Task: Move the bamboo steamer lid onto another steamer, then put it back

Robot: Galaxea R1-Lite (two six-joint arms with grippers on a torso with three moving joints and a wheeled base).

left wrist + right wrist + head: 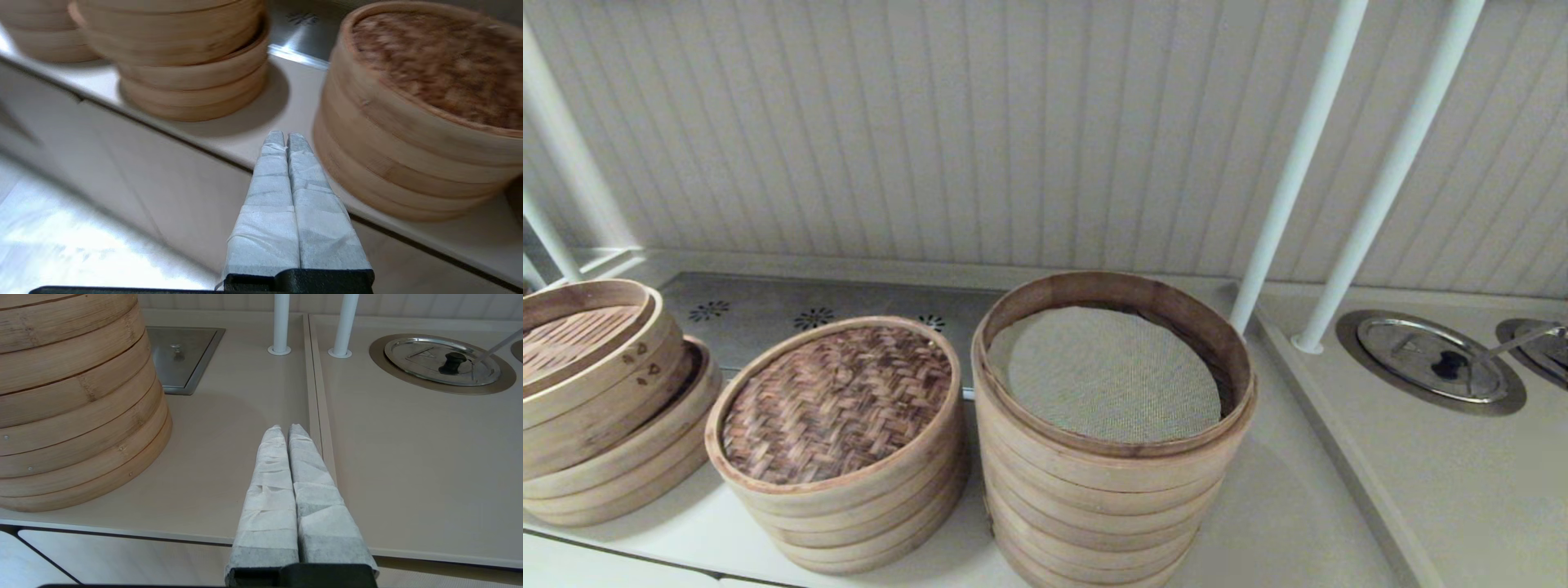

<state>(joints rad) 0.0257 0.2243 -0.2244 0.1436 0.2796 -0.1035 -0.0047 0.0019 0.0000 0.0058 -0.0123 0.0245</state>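
The bamboo steamer lid (pixel 837 404), dark woven top in a pale rim, rests on the shorter middle stack of rings; the left wrist view shows the same lid (pixel 437 65). To its right stands the tallest steamer (pixel 1111 425), uncovered, with a grey-green mesh liner inside; its ringed side (pixel 77 404) fills one side of the right wrist view. My left gripper (pixel 286 136) is shut and empty, low by the counter's front edge, short of the lidded stack. My right gripper (pixel 286 428) is shut and empty over bare counter beside the tallest steamer. Neither gripper shows in the head view.
A tilted stack of baskets with a slatted bottom (pixel 596 392) stands at the far left. Two white poles (pixel 1298 163) rise behind the tallest steamer. A round metal cover with a black knob (pixel 1433 359) sits in the counter at the right. A steel plate (pixel 792 314) lies behind the stacks.
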